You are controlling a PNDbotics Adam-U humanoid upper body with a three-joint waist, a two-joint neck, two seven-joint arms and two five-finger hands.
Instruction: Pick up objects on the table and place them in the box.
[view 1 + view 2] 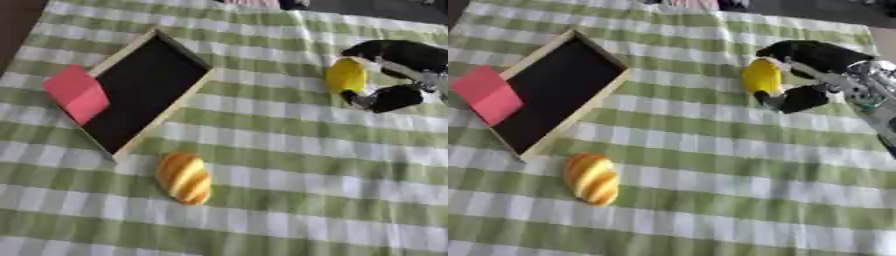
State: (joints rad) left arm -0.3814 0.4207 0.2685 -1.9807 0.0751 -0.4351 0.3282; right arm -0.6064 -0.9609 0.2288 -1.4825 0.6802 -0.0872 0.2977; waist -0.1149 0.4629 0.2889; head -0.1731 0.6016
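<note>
Right eye view: my right hand point(802, 75) curls around the yellow lemon point(761, 76). It looks light, smooth, maybe slippery; my open fingers are around its middle. Box point(597, 102) sits well left.

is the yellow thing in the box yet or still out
Out. The yellow object is over the cloth right of the box, with the right hand's fingers curled around it.
</note>
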